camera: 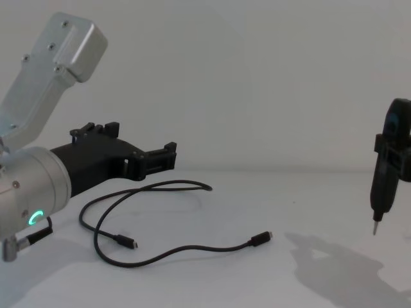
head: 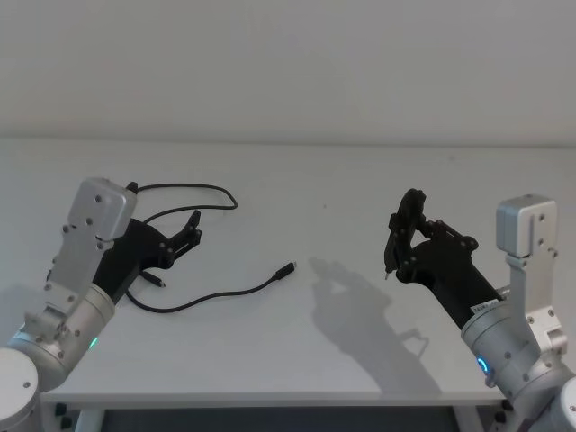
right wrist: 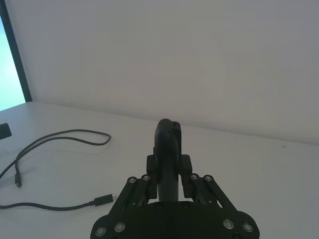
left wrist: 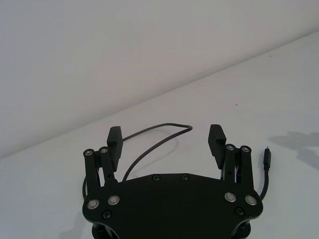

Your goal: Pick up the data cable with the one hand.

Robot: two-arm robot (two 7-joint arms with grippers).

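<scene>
The data cable [head: 236,290] lies in loose black curves on the left half of the white table [head: 297,351]. One plug [head: 287,269] points toward the middle, the other [head: 159,283] lies beside my left arm. My left gripper [head: 193,228] hovers low over the cable's loops, open, with nothing between its fingers. In the left wrist view the cable [left wrist: 154,128] curves on the table beyond the spread fingers [left wrist: 115,134]. From the chest, the left gripper [camera: 168,156] hangs above the cable [camera: 192,249]. My right gripper [head: 407,236] stays raised at the right, shut on a black pen-like tool [camera: 380,186].
The tool's metal tip [camera: 375,228] points down, well above the table. The table's front edge [head: 270,394] runs close to both arms. A plain wall stands behind the table.
</scene>
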